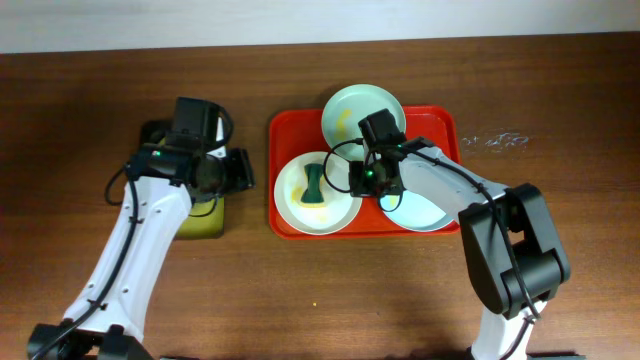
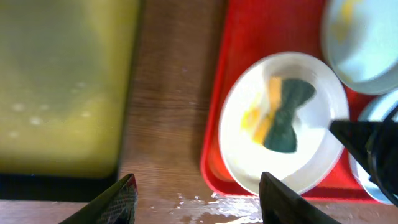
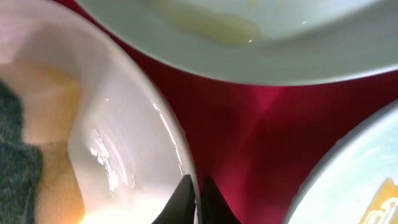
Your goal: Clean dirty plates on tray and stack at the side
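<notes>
Right gripper (image 3: 198,190) pinches the sponge plate's (image 1: 292,205) right rim; left gripper (image 2: 198,186), spread, hangs just left of the tray (image 1: 285,135)

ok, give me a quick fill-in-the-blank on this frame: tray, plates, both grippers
1. The red tray holds ___ plates.
2. A green-and-yellow ___ lies on the plate nearest the left arm.
3. The left gripper is ___ and holds nothing.
4. The right gripper pinches that plate's ___.

Missing words: three; sponge; open; rim
</notes>
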Controlling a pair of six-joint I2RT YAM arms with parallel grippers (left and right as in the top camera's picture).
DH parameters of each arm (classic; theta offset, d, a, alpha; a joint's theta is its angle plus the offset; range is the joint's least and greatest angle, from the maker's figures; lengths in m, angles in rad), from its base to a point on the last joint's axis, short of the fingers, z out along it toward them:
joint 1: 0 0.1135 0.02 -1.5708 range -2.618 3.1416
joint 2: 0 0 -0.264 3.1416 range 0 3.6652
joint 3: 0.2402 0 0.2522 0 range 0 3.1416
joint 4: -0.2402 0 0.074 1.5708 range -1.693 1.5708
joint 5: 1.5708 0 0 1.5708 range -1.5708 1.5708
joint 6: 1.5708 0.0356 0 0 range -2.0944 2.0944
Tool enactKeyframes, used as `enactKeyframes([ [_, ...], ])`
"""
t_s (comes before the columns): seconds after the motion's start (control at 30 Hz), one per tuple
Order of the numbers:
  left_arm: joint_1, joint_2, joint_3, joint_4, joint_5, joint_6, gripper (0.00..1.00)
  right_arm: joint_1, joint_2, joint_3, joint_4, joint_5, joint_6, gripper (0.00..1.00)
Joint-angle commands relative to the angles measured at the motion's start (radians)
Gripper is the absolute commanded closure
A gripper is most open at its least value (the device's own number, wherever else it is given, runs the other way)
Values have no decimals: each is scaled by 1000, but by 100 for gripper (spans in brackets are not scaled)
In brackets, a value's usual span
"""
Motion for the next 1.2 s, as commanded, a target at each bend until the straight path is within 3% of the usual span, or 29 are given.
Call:
enactKeyframes([
  [0.0, -71, 27, -38, 76, 51, 23, 47, -24, 18, 10, -19, -44, -27, 96],
  [0.1, -148, 151, -42, 177, 142, 26, 50, -37, 18, 10, -20, -108, -51, 96],
  [0.27, -223, 338, -42, 337, 142, 111, 52, -35, 18, 10, -23, -111, -51, 96],
  [0.47, -259, 392, -42, 452, 97, 166, 54, -35, 18, 10, -27, -111, -51, 96],
  [0.57, -259, 418, -42, 448, 96, 166, 69, -35, 18, 10, -31, -111, -51, 96],
  [0.67, -259, 433, -42, 437, 84, 166, 68, -35, 18, 10, -35, -111, -51, 96],
  [0.7, -259, 433, -42, 437, 76, 166, 75, -35, 18, 10, -35, -111, -51, 96],
  [0.8, -259, 433, -42, 427, -26, 166, 100, -35, 18, 10, -38, -111, -51, 96],
  [0.97, -257, 430, 4, 329, -314, 166, 100, -35, 18, 10, -39, -111, -51, 96],
  [1.0, -257, 429, 39, 292, -311, 159, 100, -35, 18, 10, -39, -111, -51, 96],
  [1.03, -258, 428, 61, 269, -288, 138, 100, -35, 18, 10, -39, -111, -51, 96],
  [1.13, -258, 428, 75, 268, 134, 132, 100, -35, 18, 10, -38, -111, -51, 96],
  [1.17, -258, 428, 74, 268, 192, 131, 100, -35, 18, 10, -37, -111, -51, 96],
])
